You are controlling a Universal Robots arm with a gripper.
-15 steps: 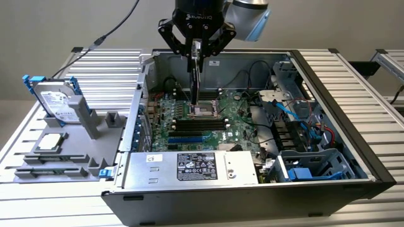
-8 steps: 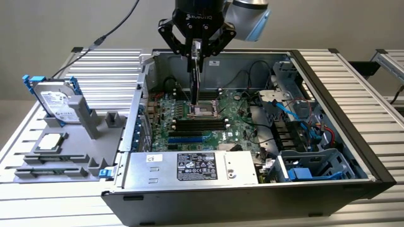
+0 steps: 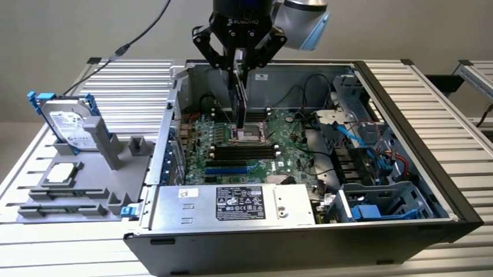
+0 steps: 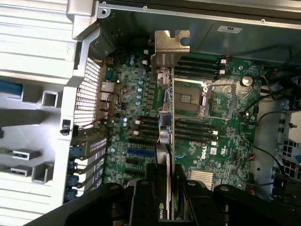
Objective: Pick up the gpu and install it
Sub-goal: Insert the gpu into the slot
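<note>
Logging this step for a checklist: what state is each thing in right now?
gpu: held edge-down over the motherboard, not seated.
tool: shut on the gpu.
computer case: open, side panel off.
hard drive: upright in the grey stand.
processor chip: flat on the grey stand.

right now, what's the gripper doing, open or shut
gripper: shut on the gpu, held above the motherboard

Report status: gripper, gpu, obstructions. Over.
Arm's gripper shut on the gpu. Card on edge above the motherboard inside the open case, not seated. No obstruction seen beneath it; cables lie toward the exterior view's right.
</note>
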